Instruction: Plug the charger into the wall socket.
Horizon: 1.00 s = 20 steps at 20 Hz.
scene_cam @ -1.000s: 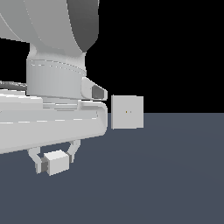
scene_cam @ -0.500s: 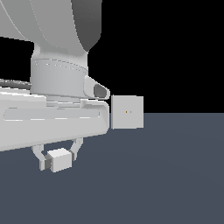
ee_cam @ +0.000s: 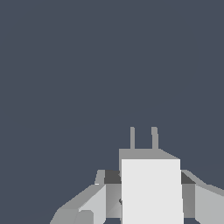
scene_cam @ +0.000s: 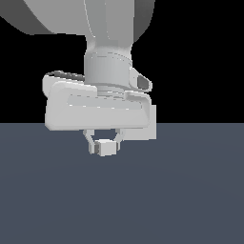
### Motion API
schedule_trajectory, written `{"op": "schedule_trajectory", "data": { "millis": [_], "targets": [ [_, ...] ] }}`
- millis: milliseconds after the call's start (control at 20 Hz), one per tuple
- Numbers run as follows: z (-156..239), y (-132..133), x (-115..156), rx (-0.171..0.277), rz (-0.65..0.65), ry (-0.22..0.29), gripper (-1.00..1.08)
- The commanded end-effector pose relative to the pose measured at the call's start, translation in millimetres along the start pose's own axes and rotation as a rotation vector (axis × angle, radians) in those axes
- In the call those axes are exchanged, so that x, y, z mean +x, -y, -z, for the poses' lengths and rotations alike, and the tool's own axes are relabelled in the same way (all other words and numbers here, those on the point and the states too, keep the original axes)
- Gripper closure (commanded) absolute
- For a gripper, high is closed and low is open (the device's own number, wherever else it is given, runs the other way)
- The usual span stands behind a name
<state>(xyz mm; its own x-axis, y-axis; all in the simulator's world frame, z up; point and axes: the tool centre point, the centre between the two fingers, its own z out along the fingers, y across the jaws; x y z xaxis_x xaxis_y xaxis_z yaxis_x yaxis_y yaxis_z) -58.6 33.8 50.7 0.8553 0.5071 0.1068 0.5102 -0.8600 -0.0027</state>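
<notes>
Flat dark slate-blue floor under a black backdrop. The white Panda gripper hangs above the floor at centre-left of the exterior view, jaws narrow, clamped on the small plain white cube-like charger. Wrist view: charger held between the fingers, its two grey prongs side by side, pointing toward the top of the view; cube-like body shows no clear long axis. A white edge, possibly the socket plate, peeks from behind the hand's right end; cannot tell.

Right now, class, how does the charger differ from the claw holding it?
Shape: the charger is one small block with two thin prongs; the claw is two fingers under a wide body. Colour: the charger looks whiter, the claw greyer. Role: the charger is gripped; the claw grips it from both sides. Both are pale against the dark floor.
</notes>
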Motion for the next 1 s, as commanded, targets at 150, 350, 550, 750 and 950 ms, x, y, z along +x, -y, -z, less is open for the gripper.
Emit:
{"op": "schedule_trajectory", "data": {
  "millis": [150, 350, 550, 750, 950],
  "targets": [
    [31, -60, -7, -0.018, -0.169, -0.001, 1.08],
    [45, -89, -15, -0.028, -0.250, -0.001, 1.08],
    [52, -102, -19, -0.033, -0.289, 0.000, 1.08],
    [52, -102, -20, -0.034, -0.290, 0.001, 1.08],
    [52, -102, -20, -0.034, -0.290, 0.001, 1.08]
  ]
}}
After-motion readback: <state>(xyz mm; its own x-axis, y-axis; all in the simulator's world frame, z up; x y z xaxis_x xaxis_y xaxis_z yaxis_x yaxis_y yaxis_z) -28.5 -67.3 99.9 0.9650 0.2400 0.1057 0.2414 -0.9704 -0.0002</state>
